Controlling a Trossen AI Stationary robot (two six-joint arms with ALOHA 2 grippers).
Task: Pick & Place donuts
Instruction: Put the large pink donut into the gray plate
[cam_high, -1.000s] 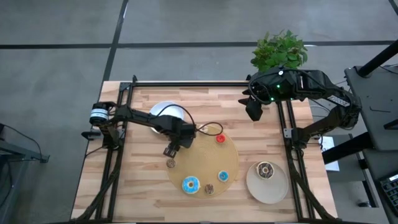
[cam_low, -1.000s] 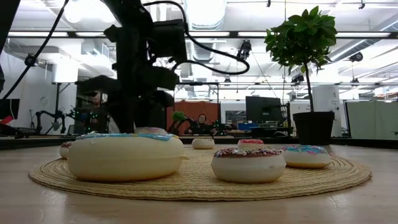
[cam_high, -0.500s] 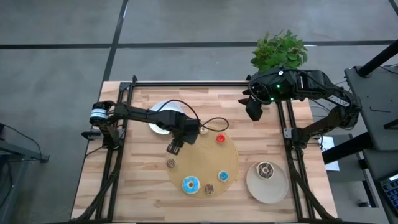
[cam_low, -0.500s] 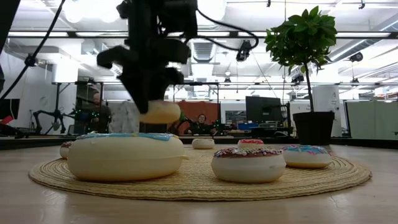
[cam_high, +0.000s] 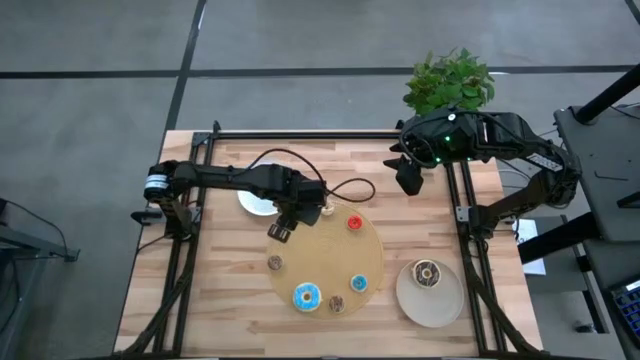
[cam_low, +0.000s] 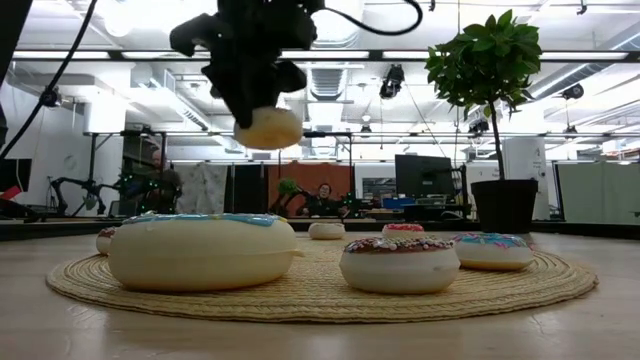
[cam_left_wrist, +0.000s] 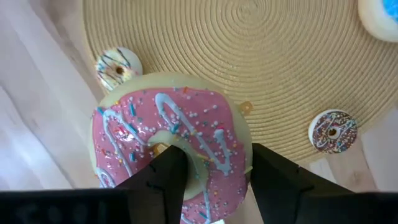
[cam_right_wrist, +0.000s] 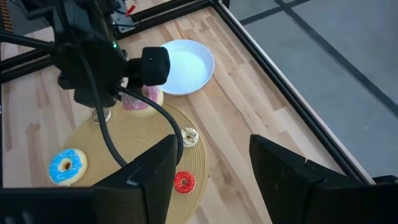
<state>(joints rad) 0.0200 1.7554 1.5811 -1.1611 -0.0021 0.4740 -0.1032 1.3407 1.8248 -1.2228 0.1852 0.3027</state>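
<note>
We see the left gripper (cam_left_wrist: 208, 180) clamped on the pink iced donut (cam_left_wrist: 169, 142), one finger through its hole and the other outside the ring, holding it in the air above the woven tan mat (cam_high: 345, 255) near the mat's far left edge; in the low view the donut (cam_low: 267, 128) hangs well above the others. A white plate (cam_high: 256, 203) sits on the wooden table (cam_high: 220, 290) just beyond the mat's far left edge, partly hidden by the left arm. On the mat we find a red donut (cam_high: 353, 223) near its far edge, a small brown one (cam_high: 274, 262) at the left edge, and a large blue one (cam_high: 306, 296), a small brown one (cam_high: 337, 304) and a small blue one (cam_high: 359, 283) toward the near edge. A chocolate donut (cam_high: 427, 272) lies on the beige plate (cam_high: 420, 300) at the table's near right corner. The right gripper (cam_right_wrist: 211, 180) waits above the table's far right corner, its fingers spread and empty.
</note>
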